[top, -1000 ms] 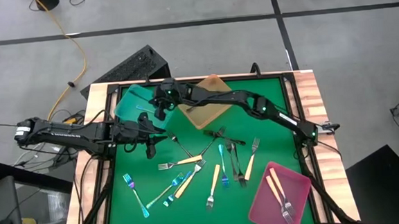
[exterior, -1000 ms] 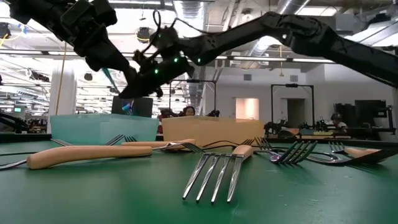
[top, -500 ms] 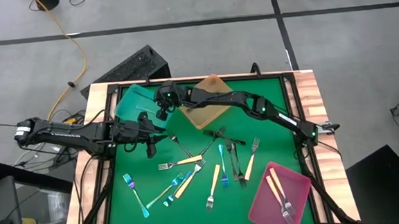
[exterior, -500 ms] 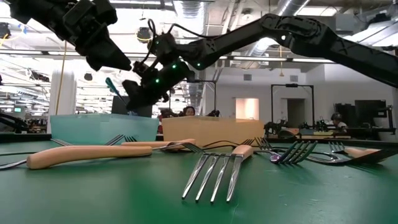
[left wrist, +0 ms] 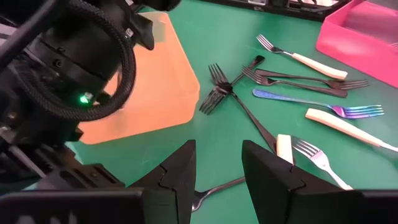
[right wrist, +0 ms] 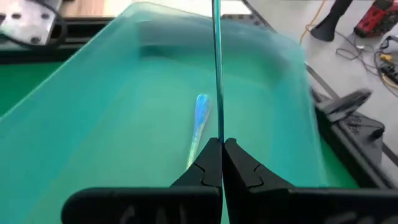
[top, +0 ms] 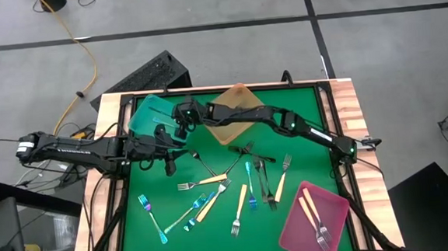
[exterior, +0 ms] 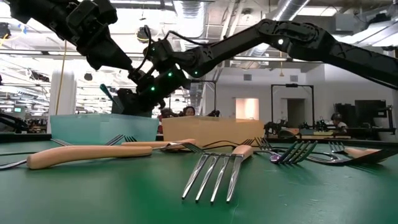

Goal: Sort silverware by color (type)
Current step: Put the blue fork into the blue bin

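The right gripper was pinched shut on a thin iridescent blue utensil, holding it upright over the translucent teal plastic tray; the right wrist view showed this grip, along with a second blue utensil lying on the tray floor. From above, the same gripper sat at the tray's inner edge, beside the amber tray. The left gripper hung with fingers parted and nothing between them, above the green mat near the dark grey forks. The high view showed the remaining mixed silverware scattered mid-table and the pink tray holding cream-handled forks.
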Controlling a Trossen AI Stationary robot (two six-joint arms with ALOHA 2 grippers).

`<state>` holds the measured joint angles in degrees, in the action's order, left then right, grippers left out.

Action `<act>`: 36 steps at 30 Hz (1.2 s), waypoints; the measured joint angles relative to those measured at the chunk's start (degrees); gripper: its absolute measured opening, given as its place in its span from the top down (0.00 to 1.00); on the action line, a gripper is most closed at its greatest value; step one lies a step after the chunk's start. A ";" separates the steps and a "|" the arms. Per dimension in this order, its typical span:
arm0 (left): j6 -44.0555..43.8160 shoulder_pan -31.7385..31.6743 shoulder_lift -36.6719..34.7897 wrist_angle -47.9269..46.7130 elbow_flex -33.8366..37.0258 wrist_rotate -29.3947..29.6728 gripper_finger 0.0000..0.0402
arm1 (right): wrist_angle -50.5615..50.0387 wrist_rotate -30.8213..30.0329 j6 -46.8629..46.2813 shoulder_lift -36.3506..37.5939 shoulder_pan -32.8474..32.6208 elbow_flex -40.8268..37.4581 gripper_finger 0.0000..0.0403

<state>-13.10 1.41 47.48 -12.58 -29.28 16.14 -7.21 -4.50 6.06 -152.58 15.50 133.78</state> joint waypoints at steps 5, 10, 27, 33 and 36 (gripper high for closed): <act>0.00 0.00 0.00 0.02 0.00 -0.01 0.72 | -0.30 0.14 -1.55 -0.27 -0.16 -0.02 0.95; 0.00 0.00 0.00 0.02 0.00 -0.02 0.72 | -0.78 0.25 -3.47 -0.27 -0.16 -0.02 0.93; 0.00 0.00 0.00 0.02 0.00 -0.02 0.72 | -0.93 0.32 -5.35 -0.27 -0.03 -0.02 0.91; 0.00 0.00 0.00 0.02 0.00 0.66 0.72 | -1.14 0.51 -6.23 -0.27 -0.05 -0.02 0.88; 0.00 0.00 0.00 0.00 0.00 0.68 0.72 | -1.32 0.53 -6.25 -0.27 -0.12 -0.07 0.86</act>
<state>-13.10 1.41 47.48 -12.58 -29.28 16.82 -8.54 -3.98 -0.19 -152.86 15.38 133.71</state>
